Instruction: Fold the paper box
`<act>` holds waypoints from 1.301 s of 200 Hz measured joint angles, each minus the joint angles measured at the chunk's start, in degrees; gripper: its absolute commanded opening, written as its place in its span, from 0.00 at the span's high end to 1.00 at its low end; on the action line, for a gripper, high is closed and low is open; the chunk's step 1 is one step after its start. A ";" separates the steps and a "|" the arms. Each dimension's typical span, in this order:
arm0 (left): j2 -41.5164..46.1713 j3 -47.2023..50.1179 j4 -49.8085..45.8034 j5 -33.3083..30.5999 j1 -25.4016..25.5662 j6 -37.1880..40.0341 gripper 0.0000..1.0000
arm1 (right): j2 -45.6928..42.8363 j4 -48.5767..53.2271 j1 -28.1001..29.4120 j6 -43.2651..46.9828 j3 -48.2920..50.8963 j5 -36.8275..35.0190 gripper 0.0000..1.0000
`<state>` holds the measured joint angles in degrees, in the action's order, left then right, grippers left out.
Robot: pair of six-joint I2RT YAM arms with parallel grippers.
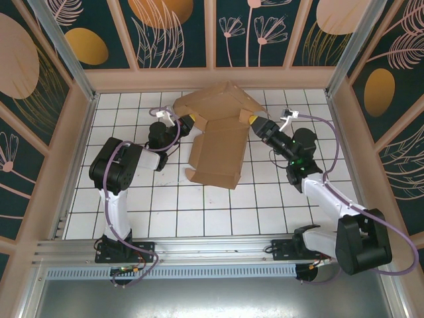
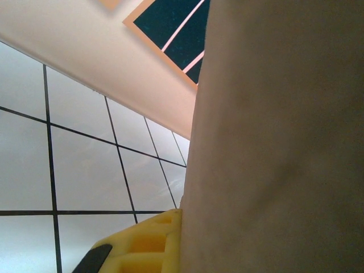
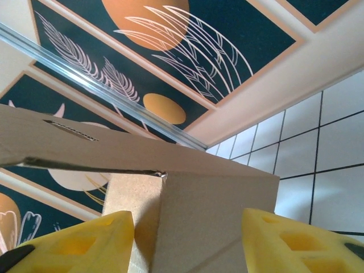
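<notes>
Pressed close to the left wrist camera is a brown wall of the paper box [image 2: 273,142], standing hard against the inner face of a yellow finger [image 2: 142,244]. The other finger is hidden behind the cardboard, so the left gripper [image 1: 190,119] appears to be closed tight, pinching that panel at the box's far left corner. From above, the box [image 1: 215,149] lies in the far middle of the white gridded tabletop [image 1: 165,212]. Its wide panel is flat toward the arms, and its far flaps are raised into a loose tent between the two grippers. The right gripper [image 3: 187,227] stands about half open, straddling a raised cardboard corner [image 3: 216,205] with a gap on one side, so it holds nothing yet. The task looks partway done. The far section is lifted and creased, but the walls are not squared or tucked, and the near panel has yet to come up and close.
</notes>
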<state>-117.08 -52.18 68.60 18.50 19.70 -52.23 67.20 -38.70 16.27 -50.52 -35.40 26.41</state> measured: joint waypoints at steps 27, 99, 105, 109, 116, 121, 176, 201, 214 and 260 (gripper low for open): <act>0.00 0.00 -0.11 -0.17 0.00 0.33 1.00 | 0.17 5.44 0.92 2.49 -2.45 -1.73 0.62; -0.24 0.00 -0.76 -1.84 -0.04 1.42 1.00 | 0.09 13.60 1.36 5.97 -4.52 -4.57 1.00; -0.24 0.00 -0.98 -1.90 -0.04 1.66 1.00 | 0.02 13.90 1.36 6.21 -4.52 -4.76 1.00; -0.24 0.00 -1.22 -1.99 -0.04 1.88 1.00 | -0.07 14.16 1.36 6.32 -4.52 -4.92 0.99; -0.22 0.00 -1.53 -2.05 -0.02 2.16 1.00 | -0.17 14.62 1.36 6.56 -4.52 -5.05 0.88; -0.20 0.00 -1.70 -2.10 0.02 2.43 1.00 | -0.31 14.88 1.36 6.54 -4.52 -5.18 0.81; -0.20 0.00 -2.82 -2.54 0.22 3.26 1.00 | -1.49 16.74 1.36 8.24 -4.61 -5.07 0.97; -0.20 0.00 -2.75 -2.58 0.28 2.49 1.00 | -2.86 20.48 1.36 11.34 -5.18 -5.86 0.40; -0.20 0.02 -2.89 -2.93 0.28 1.99 1.00 | -5.40 23.54 1.31 14.21 -5.64 -7.69 0.29; 1.18 -0.55 -6.29 -7.21 0.28 2.03 1.00 | -12.70 34.01 0.85 24.22 -14.91 -14.53 0.28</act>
<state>-115.90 -52.73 62.30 11.29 19.99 -50.19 54.50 -4.69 17.12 -26.30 -50.30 11.88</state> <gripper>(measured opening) 0.059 0.739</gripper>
